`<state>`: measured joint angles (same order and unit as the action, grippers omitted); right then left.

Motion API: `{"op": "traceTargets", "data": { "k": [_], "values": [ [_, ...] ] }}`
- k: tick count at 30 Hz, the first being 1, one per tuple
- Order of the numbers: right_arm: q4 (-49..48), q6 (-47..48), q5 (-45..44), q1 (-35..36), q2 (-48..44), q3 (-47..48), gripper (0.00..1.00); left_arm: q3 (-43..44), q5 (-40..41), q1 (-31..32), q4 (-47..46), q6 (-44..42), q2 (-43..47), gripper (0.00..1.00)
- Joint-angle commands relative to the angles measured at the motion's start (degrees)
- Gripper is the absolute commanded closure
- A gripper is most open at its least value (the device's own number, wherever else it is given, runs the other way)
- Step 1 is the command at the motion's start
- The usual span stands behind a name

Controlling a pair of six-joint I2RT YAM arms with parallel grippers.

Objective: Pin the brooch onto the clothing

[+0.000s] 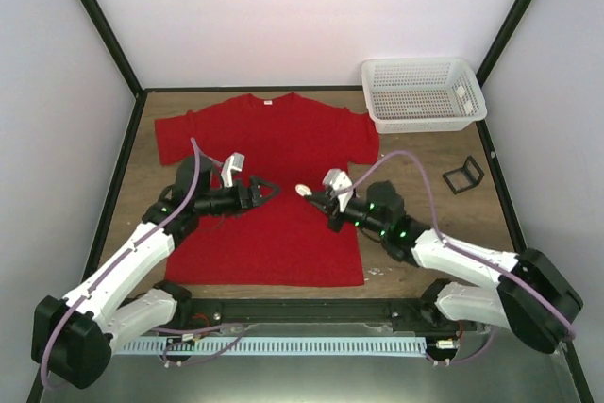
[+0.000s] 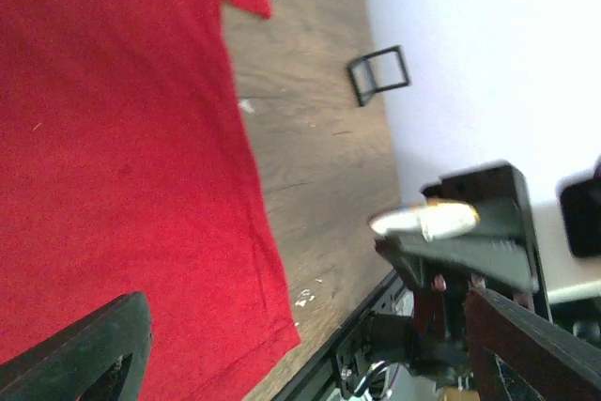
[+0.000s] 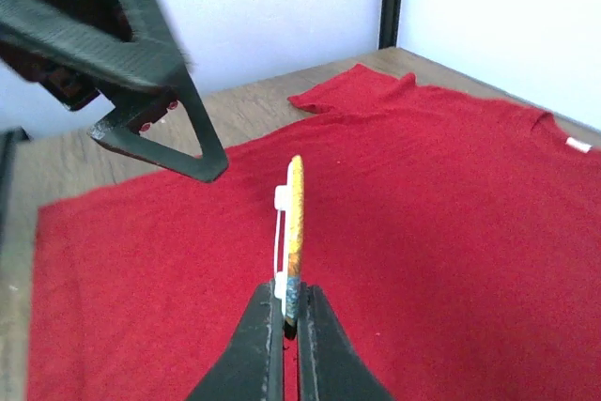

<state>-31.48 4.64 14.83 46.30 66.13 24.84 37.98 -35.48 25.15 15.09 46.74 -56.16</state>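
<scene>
**Worktop** (image 1: pixel 415 153): brown wood, enclosed by pale walls.

**Clothing** (image 1: pixel 283 134): a red T-shirt spread flat, left of centre. Its neck and white label point to the far edge and its hem to the near edge. One sleeve reaches toward the far right corner.

**Basket** (image 1: pixel 425 123): white mesh, standing in the far right corner, just beyond that sleeve.

**Left gripper** (image 1: pixel 267 191): over the middle of the shirt, pointing at the opposite arm. Its jaws are spread wide and hold nothing; in the left wrist view its fingers (image 2: pixel 94 354) sit far apart.

**Right gripper** (image 1: pixel 316 195): also over the shirt's middle, facing the left one, tips near each other. Its jaws are pinched narrowly on the brooch's lower edge.

**Wire stand** (image 1: pixel 462 175): black, on bare wood near the right edge, apart from the shirt.

**Brooch** (image 1: pixel 303 191): a small round disc, clamped edge-up in the right gripper (image 3: pixel 290 302), raised above the red fabric between the two arms. The right wrist view shows the brooch (image 3: pixel 295 223) edge-on, with a white fitting on one face.
</scene>
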Motion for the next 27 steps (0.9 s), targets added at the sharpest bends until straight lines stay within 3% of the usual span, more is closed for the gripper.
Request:
{"op": "traceTargets", "data": {
  "k": [1,4,11,16,22,27],
  "values": [
    [16.3,-13.6,22.4,-7.6,-4.1,5.3,0.99,3.5,-6.9,0.2,-4.2,-11.1,1.2,0.09],
    [20.3,-11.8,31.6,-9.4,-5.9,7.8,0.99,5.4,-9.8,1.3,-4.2,-14.5,1.5,0.09],
    [24.2,-9.7,45.9,-9.4,1.0,15.9,0.99,15.9,-9.7,5.4,13.0,-27.3,-1.7,0.08],
    [27.3,-7.5,48.9,-9.4,4.8,20.0,0.99,17.6,-10.7,8.2,18.1,-31.3,-3.3,0.19],
    [29.9,-5.6,50.9,-9.4,7.1,22.0,0.99,16.9,-10.6,8.8,19.9,-32.2,-3.9,0.47],
    [30.3,-5.1,54.1,-9.4,8.7,22.5,0.99,17.3,-9.9,8.8,19.4,-31.6,-4.4,0.54]
  ]
}}
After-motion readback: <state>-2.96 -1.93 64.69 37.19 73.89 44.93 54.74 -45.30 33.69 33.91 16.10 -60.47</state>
